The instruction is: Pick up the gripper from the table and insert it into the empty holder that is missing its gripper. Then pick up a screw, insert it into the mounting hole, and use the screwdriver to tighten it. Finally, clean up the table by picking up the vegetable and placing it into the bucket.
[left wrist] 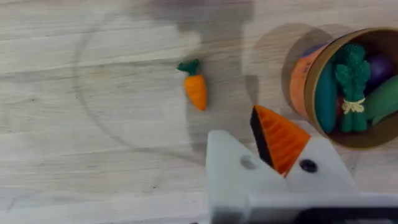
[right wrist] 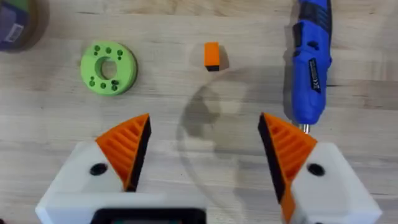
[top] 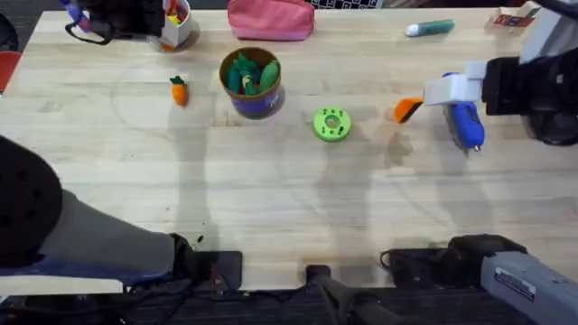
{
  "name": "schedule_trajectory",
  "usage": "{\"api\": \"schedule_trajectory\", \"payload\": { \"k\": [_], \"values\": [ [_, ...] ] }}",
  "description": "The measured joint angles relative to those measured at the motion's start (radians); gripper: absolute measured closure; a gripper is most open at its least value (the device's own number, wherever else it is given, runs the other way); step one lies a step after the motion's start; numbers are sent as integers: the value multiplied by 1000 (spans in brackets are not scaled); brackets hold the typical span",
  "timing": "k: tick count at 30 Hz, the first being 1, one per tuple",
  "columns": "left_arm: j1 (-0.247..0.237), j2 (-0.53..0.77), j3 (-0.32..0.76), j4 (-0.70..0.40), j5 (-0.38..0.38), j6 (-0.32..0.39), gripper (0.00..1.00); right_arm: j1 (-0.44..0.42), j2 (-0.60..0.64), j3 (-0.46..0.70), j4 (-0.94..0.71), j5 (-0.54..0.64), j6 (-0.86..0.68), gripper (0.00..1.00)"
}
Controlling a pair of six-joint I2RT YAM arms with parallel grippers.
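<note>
Loose orange fingertip lying on the table ahead of the right claw, its jaws spread wide

Nearest, in the right wrist view, the right gripper (right wrist: pixel 205 149) is seen open and empty, with an orange ribbed pad on each white finger. Beyond it, on the wooden table (right wrist: pixel 186 112), is seen a small orange piece with a dark end, lying apart from both fingers. The blue screwdriver (right wrist: pixel 309 59) is laid beside one finger; a green disc (right wrist: pixel 109 68) is set further off. The left gripper (left wrist: pixel 264 155) carries one orange pad beside a bare white holder (left wrist: pixel 227 171) (jaw spread cannot be told). Beyond it lies the vegetable (left wrist: pixel 195 87), near the bucket (left wrist: pixel 297 81), which is filled with green toys
</note>
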Motion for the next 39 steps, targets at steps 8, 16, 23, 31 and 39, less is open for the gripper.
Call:
{"api": "schedule_trajectory", "payload": {
  "k": [8, 16, 23, 31, 39],
  "values": [
    [0, -1, 0, -22, -13, -8, 423, 0, 0, 0, 0, 0, 0, 8],
    [1, -56, -1, -42, -36, -27, 14, 0, 0, 0, 0, 0, 0, 7],
    [1, -273, -8, -123, -41, -35, 14, 0, 0, 0, 0, 0, 0, 8],
    [1, -555, -169, -136, -44, -68, 14, 0, 0, 0, 0, 0, 0, 8],
    [1, -857, -203, -161, -44, -75, 15, 0, 0, 0, 0, 0, 0, 8]
  ]
}}
